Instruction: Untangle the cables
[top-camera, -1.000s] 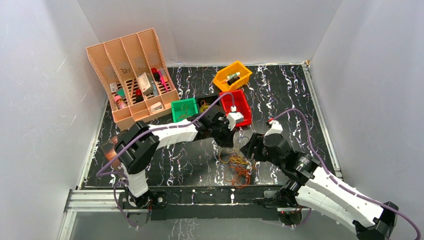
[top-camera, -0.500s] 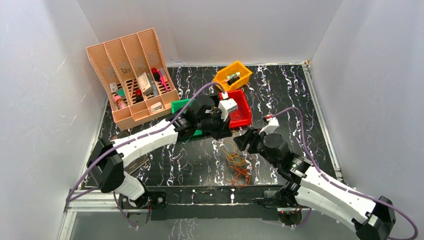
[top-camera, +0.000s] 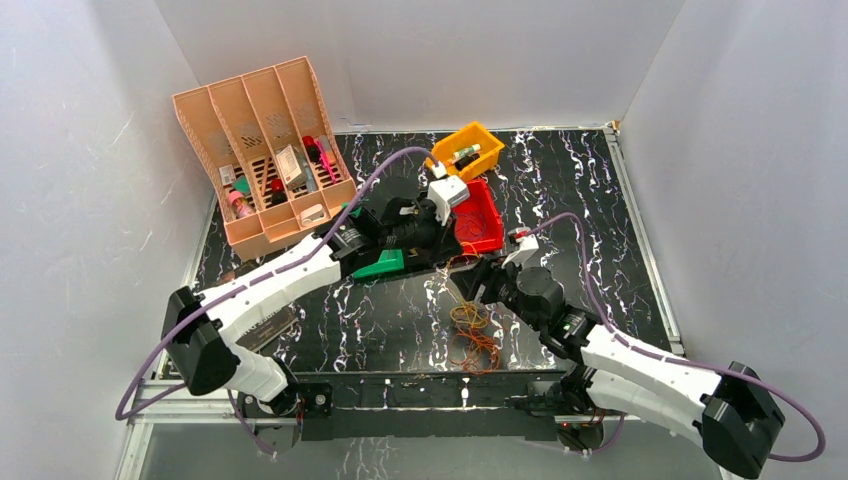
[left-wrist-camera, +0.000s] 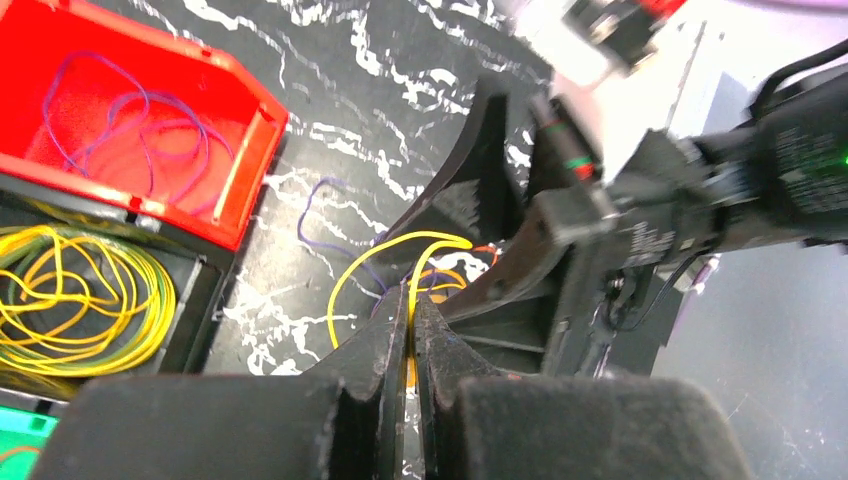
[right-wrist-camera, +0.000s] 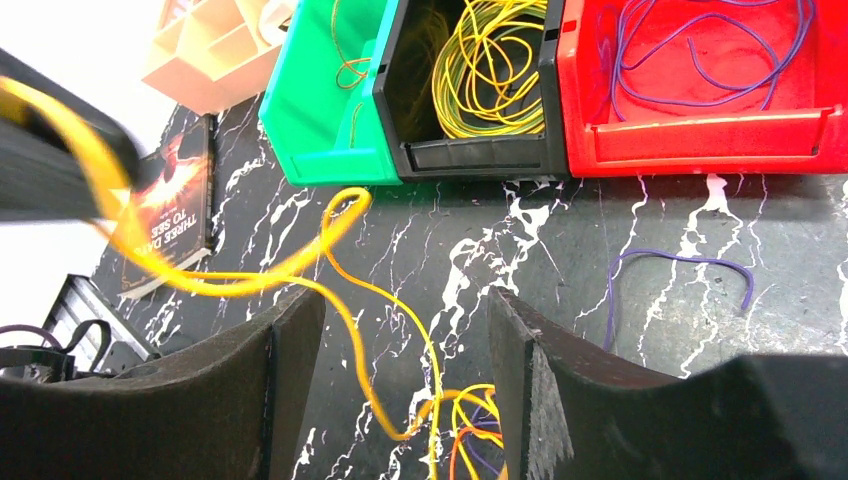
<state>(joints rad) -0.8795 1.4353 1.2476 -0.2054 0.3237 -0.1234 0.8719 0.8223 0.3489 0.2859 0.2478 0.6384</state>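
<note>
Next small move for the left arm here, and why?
Probably draw the left pincer slightly toward the black bin: it is shut on a yellow cable whose other end runs into the tangle, and that bin holds yellow cables.

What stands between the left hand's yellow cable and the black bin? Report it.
Nothing visible. The left hand holds the yellow cable near the open-topped black bin; its tail runs into the tangle.

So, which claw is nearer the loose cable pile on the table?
Right. The right claw is open at the far edge of the pile; the left claw, shut on a yellow cable, is farther back.
</note>
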